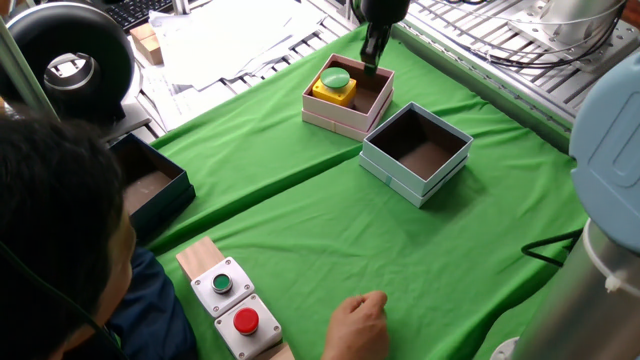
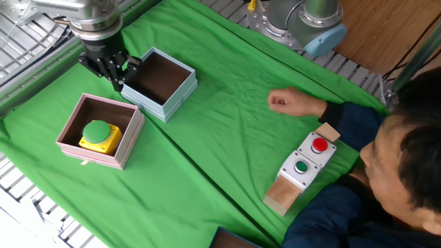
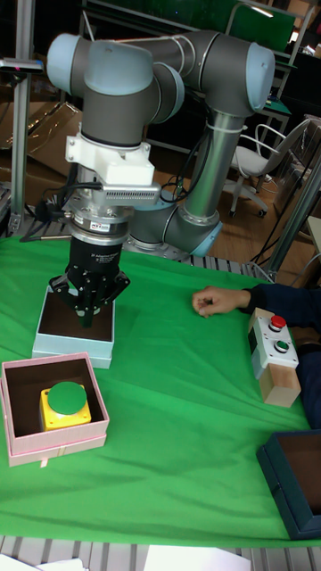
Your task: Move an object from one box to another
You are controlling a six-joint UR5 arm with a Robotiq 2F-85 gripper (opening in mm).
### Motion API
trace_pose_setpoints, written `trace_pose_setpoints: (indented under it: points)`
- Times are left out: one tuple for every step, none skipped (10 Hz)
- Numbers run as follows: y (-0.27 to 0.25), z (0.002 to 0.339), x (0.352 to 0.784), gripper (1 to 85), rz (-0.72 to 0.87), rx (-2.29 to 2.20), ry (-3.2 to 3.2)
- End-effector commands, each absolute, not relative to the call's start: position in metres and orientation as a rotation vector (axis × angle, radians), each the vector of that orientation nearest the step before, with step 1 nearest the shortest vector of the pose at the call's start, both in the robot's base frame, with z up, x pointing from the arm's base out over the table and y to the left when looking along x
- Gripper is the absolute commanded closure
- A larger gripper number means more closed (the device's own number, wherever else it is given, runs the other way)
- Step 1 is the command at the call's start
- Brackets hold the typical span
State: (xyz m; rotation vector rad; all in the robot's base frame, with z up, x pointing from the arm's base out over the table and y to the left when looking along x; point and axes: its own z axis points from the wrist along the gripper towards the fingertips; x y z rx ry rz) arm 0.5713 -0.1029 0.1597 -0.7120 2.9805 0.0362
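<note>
- The small yellow button housing [image 3: 64, 405], topped by a round green dome, is being held inside the pinkish-white box [image 3: 20, 444], which is lying near the tall fixed view on the green-covered surface [image 3: 187, 428].
- In the other fixed view the same housing [image 2: 100, 136] is sitting toward one side of the box's brown floor, untouched by the robot.
- Just behind it, the pale blue-grey box [image 3: 53, 341] is being shown with its dark brown inside [image 2: 160, 78] holding nothing; the two boxes are lying close together, corner to side.
- The claw [image 3: 87, 314] is being held in the air above the blue-grey box's near edge, fingers pointing down and drawn close together, gripping nothing; whether the tips are fully closed cannot be told.
- Farther along the surface, a person's hand [image 2: 293, 103] is resting in a loose fist on the cloth.
- Beside that hand, a grey switch box [image 2: 304, 163] with one red and one green button is being carried on a wooden block.
- A dark navy box [image 1: 150, 190] is lying at the surface's edge, well apart from the others.
</note>
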Motion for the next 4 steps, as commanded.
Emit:
trace_pose_setpoints:
  points:
    - [-0.097, 0.1593, 0.5747, 84.7, 0.06, -0.657, 2.983]
    - [-0.0978, 0.1591, 0.5749, 84.7, 0.055, -0.664, 2.983]
    - [-0.0978, 0.1591, 0.5748, 84.7, 0.054, -0.678, 2.979]
    - [-0.0974, 0.1589, 0.5749, 84.7, 0.054, -0.682, 2.978]
